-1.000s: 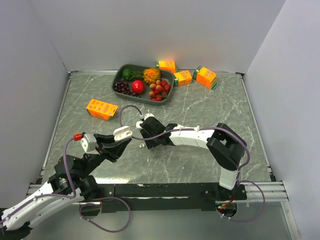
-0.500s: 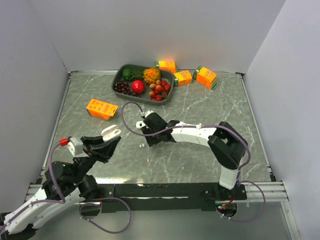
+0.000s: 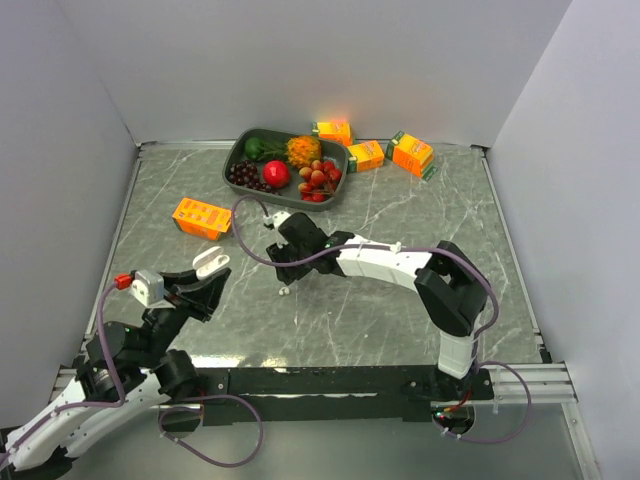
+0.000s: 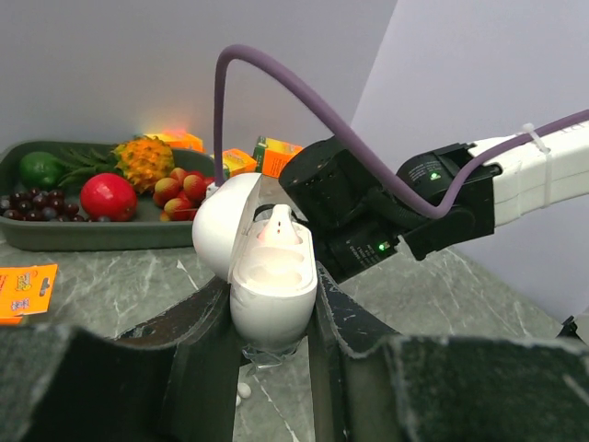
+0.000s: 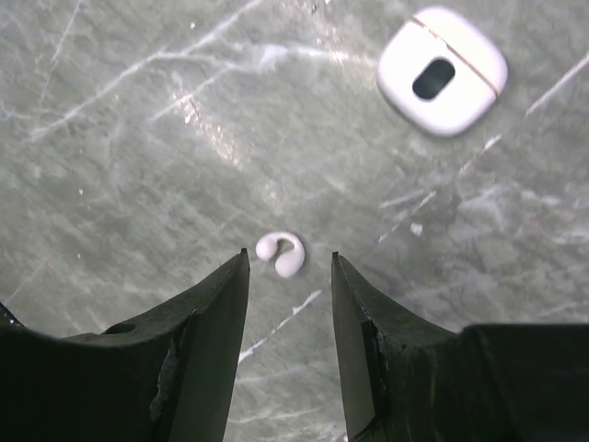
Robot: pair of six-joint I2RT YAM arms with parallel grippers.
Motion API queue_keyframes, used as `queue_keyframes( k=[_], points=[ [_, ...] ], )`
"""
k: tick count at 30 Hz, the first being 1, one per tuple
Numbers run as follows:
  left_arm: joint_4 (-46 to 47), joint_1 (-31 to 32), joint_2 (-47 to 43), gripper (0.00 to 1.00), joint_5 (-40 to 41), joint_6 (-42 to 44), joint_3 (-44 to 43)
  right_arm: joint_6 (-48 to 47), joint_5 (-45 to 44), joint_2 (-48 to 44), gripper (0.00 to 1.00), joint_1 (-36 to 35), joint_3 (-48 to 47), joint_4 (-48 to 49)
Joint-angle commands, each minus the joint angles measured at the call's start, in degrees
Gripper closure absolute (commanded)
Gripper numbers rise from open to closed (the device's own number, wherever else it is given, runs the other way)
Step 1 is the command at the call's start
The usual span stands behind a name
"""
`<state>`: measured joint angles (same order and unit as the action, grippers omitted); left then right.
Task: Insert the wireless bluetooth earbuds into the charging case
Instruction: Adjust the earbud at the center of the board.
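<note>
**Left arm** (image 3: 70,415): extends from its base at the near left corner, forward and to the right, with the wrist raised above the counter (image 3: 400,210). **Left claw** (image 3: 207,275): closed, its two fingers (image 4: 198,354) pressed against opposite sides of an open white charging case (image 4: 273,290), which it holds upright. **Right arm** (image 3: 385,265): folded at the elbow near its base, the white forearm stretched leftward across the middle of the counter. **Right claw** (image 5: 288,260): pointing down at the counter, jaws parted and gripping nothing.
</note>
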<state>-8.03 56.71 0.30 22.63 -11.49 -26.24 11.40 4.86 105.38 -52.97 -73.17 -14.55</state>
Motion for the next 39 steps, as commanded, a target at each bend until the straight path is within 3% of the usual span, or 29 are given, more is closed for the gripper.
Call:
queue_keyframes(
  k=[1,19,39],
  points=[
    [-0.2,0.1,-9.7,0.99,1.7,1.4,-3.0,-2.3,0.2,3.8,0.52,0.2,-3.8,0.7],
    [0.8,0.1,-6.7,0.99,-1.6,2.0,-2.3,-2.1,-3.2,8.0,0.54,0.2,-2.9,0.4],
    [2.0,0.1,-6.6,0.99,-2.7,0.8,-1.4,-1.2,-4.1,5.2,0.53,-1.7,1.5,1.9]
  ],
)
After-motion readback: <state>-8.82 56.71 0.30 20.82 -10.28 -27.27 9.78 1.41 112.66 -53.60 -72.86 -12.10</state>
